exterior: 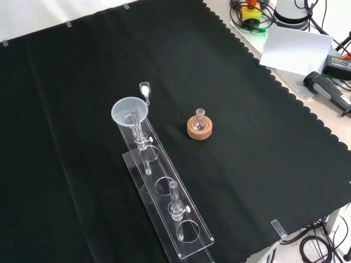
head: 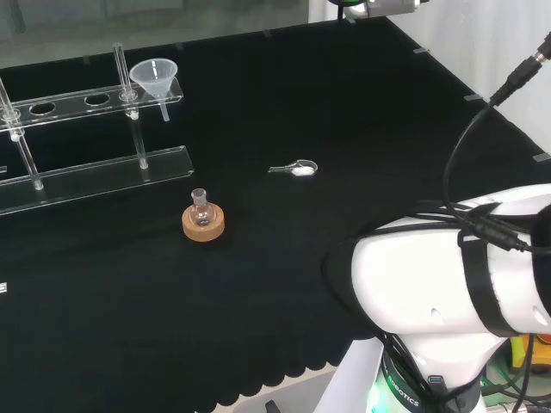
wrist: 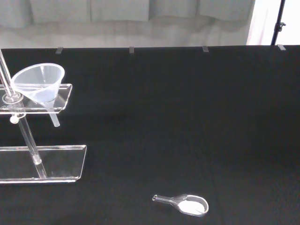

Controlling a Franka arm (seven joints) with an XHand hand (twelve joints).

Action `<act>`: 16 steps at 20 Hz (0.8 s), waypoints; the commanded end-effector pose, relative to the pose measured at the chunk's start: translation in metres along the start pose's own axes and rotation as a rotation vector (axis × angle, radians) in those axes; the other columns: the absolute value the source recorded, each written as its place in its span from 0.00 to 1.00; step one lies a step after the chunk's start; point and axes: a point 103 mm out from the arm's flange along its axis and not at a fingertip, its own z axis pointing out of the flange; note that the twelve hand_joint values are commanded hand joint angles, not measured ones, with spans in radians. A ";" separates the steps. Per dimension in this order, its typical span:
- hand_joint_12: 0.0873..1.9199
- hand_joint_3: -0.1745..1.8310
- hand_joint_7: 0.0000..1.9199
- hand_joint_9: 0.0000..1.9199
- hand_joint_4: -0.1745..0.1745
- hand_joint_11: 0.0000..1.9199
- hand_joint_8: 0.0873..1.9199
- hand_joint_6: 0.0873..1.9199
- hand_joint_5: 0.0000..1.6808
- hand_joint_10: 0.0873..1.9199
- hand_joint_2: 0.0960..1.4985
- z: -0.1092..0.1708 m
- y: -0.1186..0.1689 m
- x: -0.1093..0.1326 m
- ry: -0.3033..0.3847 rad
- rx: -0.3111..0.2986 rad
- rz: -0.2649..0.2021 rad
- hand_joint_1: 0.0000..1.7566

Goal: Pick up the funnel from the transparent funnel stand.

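A clear funnel (head: 156,77) sits in the end hole of the transparent funnel stand (head: 95,176) at the far left of the head view, its spout hanging below the upper shelf. In the front view the funnel (exterior: 130,111) rests at the upper end of the stand (exterior: 164,194). The wrist view looks at the funnel (wrist: 39,83) and the stand (wrist: 44,161) from some way off. The arm's white links (head: 456,301) stand low at the right of the head view.
A small round flask on a cork ring (head: 204,222) stands in front of the stand, also seen as the flask on its ring (exterior: 199,126). A small clear scoop with white powder (head: 295,169) lies on the cloth, in the wrist view as the scoop (wrist: 185,204). Cables and boxes (exterior: 323,71) lie beyond the cloth's edge.
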 end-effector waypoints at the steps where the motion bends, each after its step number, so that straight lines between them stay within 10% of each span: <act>1: 0.78 0.35 0.34 0.36 0.80 0.02 0.19 0.11 0.31 0.01 0.36 0.001 0.005 -0.006 -0.011 -0.002 0.029 0.26; 6: 0.78 0.24 0.19 0.23 0.79 0.01 0.15 0.00 0.17 0.01 0.40 0.014 0.031 0.005 -0.015 0.024 0.088 0.20; 12: 0.67 0.14 0.03 0.02 0.72 0.00 0.15 0.00 0.00 0.18 0.39 0.031 0.053 0.034 -0.023 0.032 0.026 0.15; 16: 0.22 0.11 0.00 0.00 0.72 0.00 0.00 0.00 0.00 0.00 0.38 0.045 0.070 0.064 -0.016 0.054 -0.015 0.14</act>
